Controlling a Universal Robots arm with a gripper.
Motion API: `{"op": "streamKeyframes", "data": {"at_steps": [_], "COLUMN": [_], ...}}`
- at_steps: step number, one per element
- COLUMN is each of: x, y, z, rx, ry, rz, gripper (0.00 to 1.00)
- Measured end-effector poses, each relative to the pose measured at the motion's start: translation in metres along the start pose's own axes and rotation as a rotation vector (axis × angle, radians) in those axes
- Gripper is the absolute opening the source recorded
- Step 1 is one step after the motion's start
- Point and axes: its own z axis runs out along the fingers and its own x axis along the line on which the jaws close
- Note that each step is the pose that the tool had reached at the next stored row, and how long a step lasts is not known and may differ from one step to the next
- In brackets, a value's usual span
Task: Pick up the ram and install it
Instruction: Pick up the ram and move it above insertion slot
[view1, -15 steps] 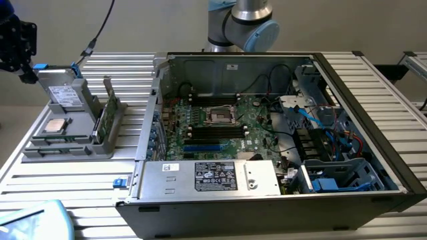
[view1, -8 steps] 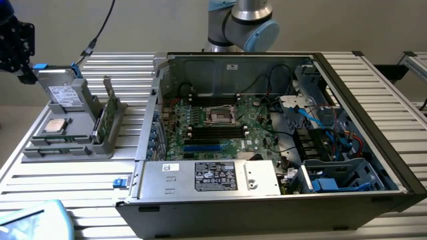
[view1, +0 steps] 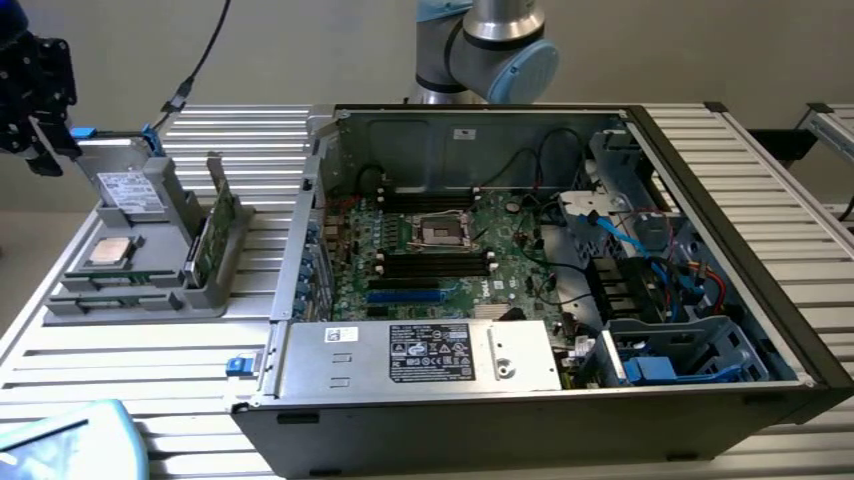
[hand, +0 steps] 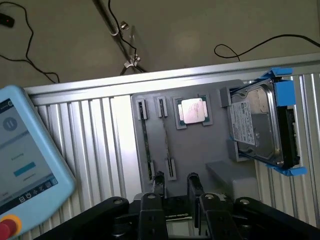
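Note:
The ram (view1: 220, 225) is a thin green stick standing on edge in a grey holder tray (view1: 160, 265) at the exterior view's left; a second stick stands beside it. In the wrist view they appear edge-on as narrow lines, the ram (hand: 144, 142) and its neighbour (hand: 165, 145), in the tray's slots. My black gripper (view1: 40, 150) hangs above and beyond the tray's far left corner, apart from it. In the wrist view the gripper (hand: 176, 187) is open, its fingers (hand: 159, 184) apart with nothing between them.
The tray also holds a silver hard drive with blue tabs (hand: 260, 125) and a square processor (hand: 192, 110). An open computer case (view1: 561, 270) with the motherboard and its dark memory slots (view1: 434, 262) lies to the exterior view's right. A blue teach pendant (hand: 25, 165) rests nearby.

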Motion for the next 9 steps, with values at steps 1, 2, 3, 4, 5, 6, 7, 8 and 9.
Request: {"op": "streamKeyframes", "data": {"at_steps": [1,2,3,4,5,6,7,8,9], "x": [0.0,0.0,0.001,0.001,0.002,0.002,0.003,0.003,0.004], "y": [0.0001,0.0006,0.0015,0.0023,0.0027,0.0031,0.0034,0.0035,0.0034], "z": [0.0014,0.003,0.005,0.0068,0.0086,0.0105,0.0123,0.0142,0.016], "rx": [0.0002,-0.0001,-0.0002,-0.0002,-0.0003,-0.0004,-0.0005,-0.0008,-0.0015], "ry": [0.0,0.0003,0.0006,0.0008,0.0009,0.0011,0.0011,0.001,0.0007], "rz": [-0.001,-0.004,-0.007,-0.011,-0.015,-0.02,-0.026,-0.032,-0.04], "gripper": [0.3,0.37,0.37,0.37,0.37,0.37,0.37,0.37,0.37]}}
